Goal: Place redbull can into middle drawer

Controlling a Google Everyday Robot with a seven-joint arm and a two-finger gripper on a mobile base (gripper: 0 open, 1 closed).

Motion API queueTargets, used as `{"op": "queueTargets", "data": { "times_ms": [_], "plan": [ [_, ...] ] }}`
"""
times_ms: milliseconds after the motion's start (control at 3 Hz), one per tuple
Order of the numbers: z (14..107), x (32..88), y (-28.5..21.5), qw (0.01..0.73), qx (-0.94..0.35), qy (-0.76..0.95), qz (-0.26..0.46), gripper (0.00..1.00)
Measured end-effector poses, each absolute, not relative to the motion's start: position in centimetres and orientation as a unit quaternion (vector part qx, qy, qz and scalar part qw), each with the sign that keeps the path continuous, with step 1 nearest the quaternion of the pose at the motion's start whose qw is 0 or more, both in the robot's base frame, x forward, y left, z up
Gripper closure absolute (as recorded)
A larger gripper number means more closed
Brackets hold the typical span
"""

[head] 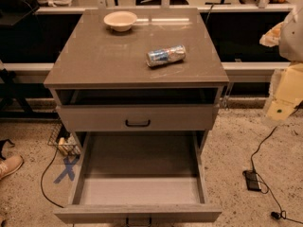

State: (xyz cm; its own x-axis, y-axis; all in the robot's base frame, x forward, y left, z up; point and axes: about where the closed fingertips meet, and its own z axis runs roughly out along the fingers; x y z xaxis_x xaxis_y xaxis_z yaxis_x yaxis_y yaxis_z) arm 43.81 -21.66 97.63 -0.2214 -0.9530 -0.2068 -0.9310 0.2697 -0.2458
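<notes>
The robot's gripper (pixel 286 91), a pale cream blur at the right edge of the scene, hangs in the air beside the grey bench (pixel 94 60), level with its front corner and touching nothing (whether it is spread or closed I cannot make out from here). Well apart from it, the redbull can (pixel 165 56) lies on its side on the bench top, right of centre and nearer the front edge, its length running roughly left to right. A cream bowl (pixel 120 20) sits upright toward the back of the same surface. Below the top, the shallow drawer (pixel 94 118) with the black bar handle (pixel 138 123) stands slightly out, and under it the middle drawer (pixel 139 190) is pulled far open, its flat grey floor showing between long side walls. A blue tape cross (pixel 66 169) marks the speckled floor at left.
</notes>
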Motion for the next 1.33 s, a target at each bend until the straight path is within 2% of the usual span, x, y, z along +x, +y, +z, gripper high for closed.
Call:
{"op": "queueTargets", "data": {
  "times_ms": [333, 667, 1333],
  "plan": [
    [97.6, 43.8, -21.7, 0.159, -0.603, 0.781, -0.035, 0.0],
    [97.9, 47.5, -21.4, 0.181, -0.616, 0.766, -0.034, 0.0],
    [95.0, 63.0, -16.4, 0.204, -0.673, 0.711, -0.008, 0.0]
  ]
}}
